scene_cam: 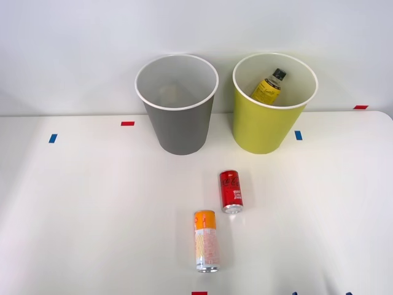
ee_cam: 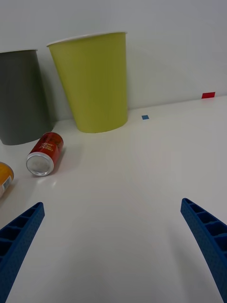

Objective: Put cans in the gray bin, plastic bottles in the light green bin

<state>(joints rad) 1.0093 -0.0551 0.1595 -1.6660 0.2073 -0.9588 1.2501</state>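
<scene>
Entry: two cans are lying on their sides on the white table (scene_cam: 92, 209), both in front of the bins. The red can (scene_cam: 231, 191) is resting nearer the bins, roughly before the gap between the gray bin (scene_cam: 178, 126) and the light green bin (scene_cam: 264, 129). The orange-topped can (scene_cam: 206, 240) is lying closer to the robot, just beside the red one but apart from it. A yellow-labelled bottle (scene_cam: 269, 86) is already leaning inside the light green bin; the gray bin is looking empty from here.

The right gripper (ee_cam: 113, 236) is hanging low over bare table with its blue fingers (ee_cam: 208, 236) spread wide, holding nothing.

Key relation: in the wrist view the red can (ee_cam: 45, 153) is sitting ahead of the gripper and off toward the gray bin (ee_cam: 19, 99) side, its silver end facing the camera, so its long axis is running roughly toward the bins. The orange-topped can (ee_cam: 4, 177) is showing further to that same side. Judgement: the gripper is needing a sideways shift toward the cans, with the open fingers straddling the can across its round body.
</scene>
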